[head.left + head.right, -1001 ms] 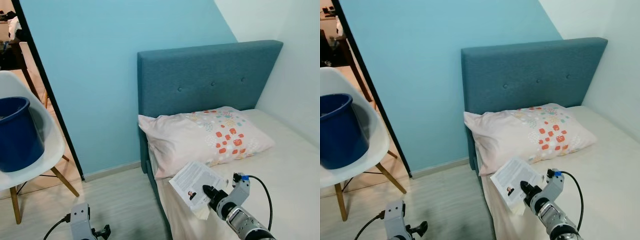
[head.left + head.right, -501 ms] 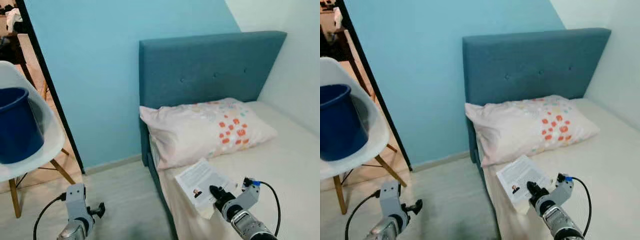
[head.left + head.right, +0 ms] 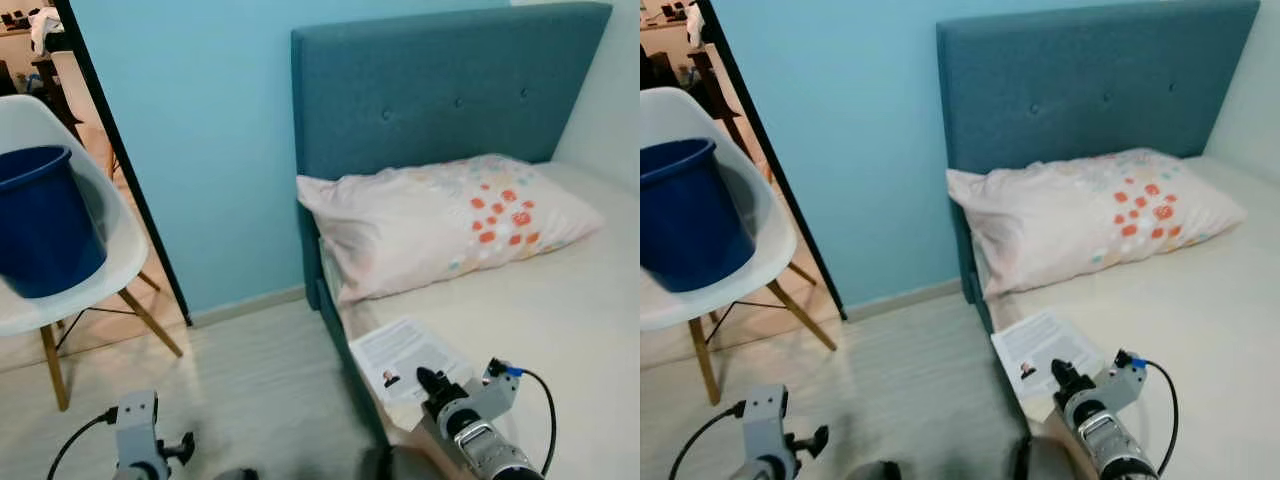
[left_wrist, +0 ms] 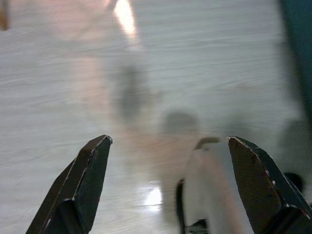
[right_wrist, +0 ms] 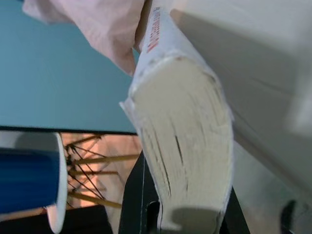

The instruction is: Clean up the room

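From the left eye view, the right gripper [image 3: 432, 383] sits low at about five o'clock, its black fingers pinching the near edge of a white book [image 3: 405, 357] that lies at the corner of the bed [image 3: 560, 320], just below the pillow [image 3: 450, 220]. One finger lies in plain view on top of the cover, but how far the other reaches in is hard to make out. The teal headboard [image 3: 440, 95] just fits in at the top and the right. At nine o'clock a white chair [image 3: 100, 260] carries a blue bucket [image 3: 45, 225], both clipped by the picture's edge. The left gripper [image 3: 180, 448] hangs at seven o'clock over the pale wood floor [image 3: 250, 390].

The right eye view gives the same scene: light blue wall [image 3: 850, 150], a dark door frame [image 3: 770, 160] running down beside the chair, a cluttered room behind it too small to read.

The left wrist view looks straight down at the floor, smeared by motion. The two black fingers [image 4: 83, 185] stand wide apart with nothing between them. A blurred pale shape lies between them lower down, possibly the robot's own foot.

The right wrist view is the close one: the book's page block [image 5: 187, 146] faces the camera, thick and slightly fanned, red lettering on the spine, clamped from below by the dark fingers [image 5: 134, 200]. Behind it show the pillow's corner, the blue wall, and the bucket's rim with the chair's legs.
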`<state>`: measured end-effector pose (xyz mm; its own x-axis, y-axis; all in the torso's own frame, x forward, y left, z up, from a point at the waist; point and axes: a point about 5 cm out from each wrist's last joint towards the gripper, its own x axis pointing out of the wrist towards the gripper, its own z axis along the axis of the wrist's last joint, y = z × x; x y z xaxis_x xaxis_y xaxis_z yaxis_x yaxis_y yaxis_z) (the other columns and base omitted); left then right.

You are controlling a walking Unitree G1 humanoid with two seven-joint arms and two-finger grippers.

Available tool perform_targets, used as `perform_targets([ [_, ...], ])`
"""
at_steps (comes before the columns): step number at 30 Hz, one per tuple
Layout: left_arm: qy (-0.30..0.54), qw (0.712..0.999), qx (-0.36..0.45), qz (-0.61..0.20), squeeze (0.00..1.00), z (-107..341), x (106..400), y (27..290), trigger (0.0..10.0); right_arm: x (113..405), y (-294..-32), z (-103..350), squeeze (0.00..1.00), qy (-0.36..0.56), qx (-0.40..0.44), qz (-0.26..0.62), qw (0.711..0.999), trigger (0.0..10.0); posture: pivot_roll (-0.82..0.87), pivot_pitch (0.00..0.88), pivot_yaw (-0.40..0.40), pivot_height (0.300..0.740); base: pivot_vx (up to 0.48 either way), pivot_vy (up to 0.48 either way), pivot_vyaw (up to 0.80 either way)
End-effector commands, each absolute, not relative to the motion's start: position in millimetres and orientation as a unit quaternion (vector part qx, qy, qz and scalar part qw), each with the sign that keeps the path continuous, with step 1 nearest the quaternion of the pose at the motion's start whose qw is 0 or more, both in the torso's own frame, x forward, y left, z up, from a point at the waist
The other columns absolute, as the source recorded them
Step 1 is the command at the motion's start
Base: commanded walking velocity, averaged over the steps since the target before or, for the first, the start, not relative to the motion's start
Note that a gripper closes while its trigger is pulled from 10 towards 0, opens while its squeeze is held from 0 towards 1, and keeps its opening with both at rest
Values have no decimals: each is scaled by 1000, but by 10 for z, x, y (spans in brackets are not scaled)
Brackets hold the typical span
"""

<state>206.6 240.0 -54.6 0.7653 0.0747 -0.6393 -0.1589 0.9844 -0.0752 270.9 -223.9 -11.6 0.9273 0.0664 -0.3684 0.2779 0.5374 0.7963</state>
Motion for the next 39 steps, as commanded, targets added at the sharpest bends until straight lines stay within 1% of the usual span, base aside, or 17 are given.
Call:
perform_targets([
  [1,335,939,-46,60,0,-528,2029,2497,10000,2815,-2337,18,0,135,484,-70,862,10000,27,76,49,561,0,0,0],
  [2,336,939,-42,59,0,-530,2011,2520,10000,2838,-2402,63,0,121,484,-77,863,10000,28,78,49,556,0,0,0],
  [3,336,939,-42,59,0,-530,2011,2520,10000,2838,-2402,63,0,121,484,-77,863,10000,28,78,49,556,0,0,0],
  [4,338,939,-38,58,0,-531,1990,2547,10000,2858,-2499,120,0,103,484,-87,864,10000,32,87,53,551,0,0,0],
  [5,338,939,-38,58,0,-531,1990,2547,10000,2858,-2499,120,0,103,484,-87,864,10000,32,87,53,551,0,0,0],
  [6,340,938,-34,57,0,-533,1971,2569,10000,2867,-2591,169,0,87,482,-98,866,10000,37,94,53,551,0,0,0],
  [9,342,937,-29,55,0,-535,1960,2581,10000,2867,-2655,195,0,83,475,-104,870,10000,38,96,53,551,0,0,0],
  [11,347,937,-18,45,0,-539,1936,2597,10000,2849,-2815,249,0,80,453,-121,880,10000,42,112,66,551,0,0,0],
  [14,351,936,-12,37,0,-545,1919,2600,10000,2838,-2904,282,0,75,446,-134,882,10000,44,115,71,551,0,0,0],
  [17,353,935,-9,34,0,-549,1909,2604,10000,2837,-2927,291,0,72,446,-139,881,10000,47,118,77,551,0,0,0],
  [21,356,934,-2,29,0,-552,1885,2622,10000,2839,-2878,251,0,98,436,-137,884,10000,54,123,86,551,0,0,0],
  [28,357,934,1,28,0,-538,1865,2682,10000,2939,-2729,287,0,128,410,-77,900,10000,62,133,96,551,0,0,0],
  [34,360,933,5,24,0,-539,1839,2705,10000,3056,-2800,461,0,113,386,-61,913,10000,70,137,100,551,0,0,0],
  [35,360,933,4,23,0,-539,1837,2706,10000,3070,-2837,499,110,110,380,-61,916,10000,70,138,99,551,0,0,0],
  [37,359,933,3,22,0,-537,1844,2699,10000,3087,-2924,573,741,104,361,-64,924,10000,70,137,99,551,0,0,0],
  [38,358,933,3,22,0,-536,1848,2696,10000,3090,-2955,597,741,102,353,-65,928,10000,70,137,99,551,0,0,0],
  [39,358,934,3,21,0,-535,1852,2693,10000,3087,-3001,619,1000,101,345,-74,930,10000,67,136,100,551,0,0,0],
])
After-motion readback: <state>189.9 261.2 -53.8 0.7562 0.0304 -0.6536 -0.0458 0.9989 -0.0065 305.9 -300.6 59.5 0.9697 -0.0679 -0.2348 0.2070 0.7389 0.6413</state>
